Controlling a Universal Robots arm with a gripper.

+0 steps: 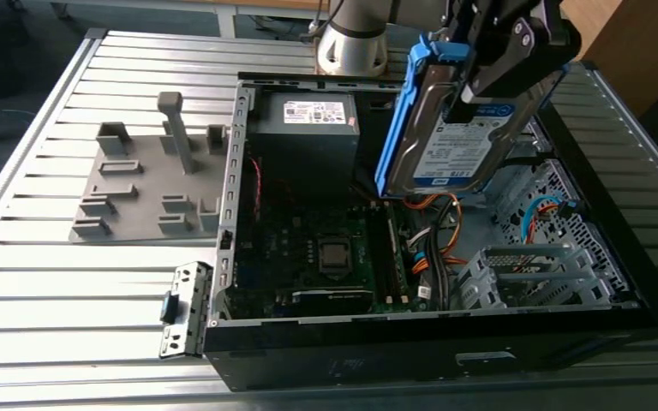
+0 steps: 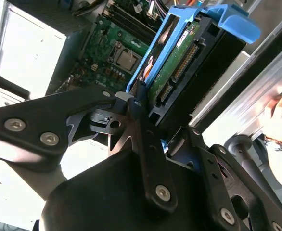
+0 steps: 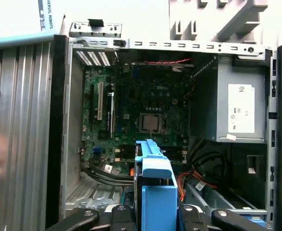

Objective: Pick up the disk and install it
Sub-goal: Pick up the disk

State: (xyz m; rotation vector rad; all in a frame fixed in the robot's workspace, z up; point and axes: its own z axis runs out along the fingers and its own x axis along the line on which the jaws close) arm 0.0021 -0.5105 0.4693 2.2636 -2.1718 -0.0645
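Disk in my grip, held up over the open computer case.

My gripper point(image 1: 499, 81) is pinched on the disk point(image 1: 457, 141), with nothing else touching it. The disk's long axis runs straight out from my fingertips and points down into the case point(image 1: 421, 351). Its blue frame point(image 3: 155, 192) wraps the edges and juts out ahead of my fingers in both wrist views. Below my gripper lie the circuit board point(image 1: 318, 248) and the metal cage point(image 1: 535, 274), the cage well apart from the disk's lower end.
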